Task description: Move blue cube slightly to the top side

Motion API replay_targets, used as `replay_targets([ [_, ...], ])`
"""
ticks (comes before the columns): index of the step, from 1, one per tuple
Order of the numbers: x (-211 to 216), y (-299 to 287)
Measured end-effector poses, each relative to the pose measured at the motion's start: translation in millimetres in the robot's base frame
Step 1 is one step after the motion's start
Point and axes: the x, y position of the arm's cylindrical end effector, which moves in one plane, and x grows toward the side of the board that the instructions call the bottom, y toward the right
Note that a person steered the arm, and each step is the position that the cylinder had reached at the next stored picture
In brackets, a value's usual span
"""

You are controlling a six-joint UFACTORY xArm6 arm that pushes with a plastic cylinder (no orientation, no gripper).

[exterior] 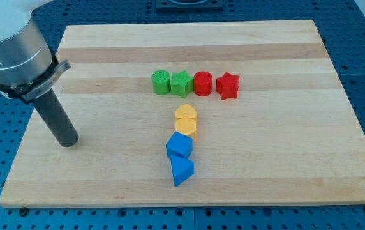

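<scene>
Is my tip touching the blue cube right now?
No, my tip sits far off at the view's left, apart from the blue cube.

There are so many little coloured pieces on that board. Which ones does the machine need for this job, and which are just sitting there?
Needed:
blue cube
my tip, off to the view's left, apart from every block

Just lying about:
blue triangular block
two yellow blocks
green cylinder
green star
red cylinder
red star

Board (106, 51): pale wood, smooth, matt grain. Blue cube (179, 145) looks like matt plastic. Rod's collar (16, 54): brushed metal, slight sheen.
</scene>
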Motion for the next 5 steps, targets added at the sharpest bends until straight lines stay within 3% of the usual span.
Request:
replay_targets([
  [1,0.0,0.0],
  [3,53.5,3.8],
  [5,70.8,30.2],
])
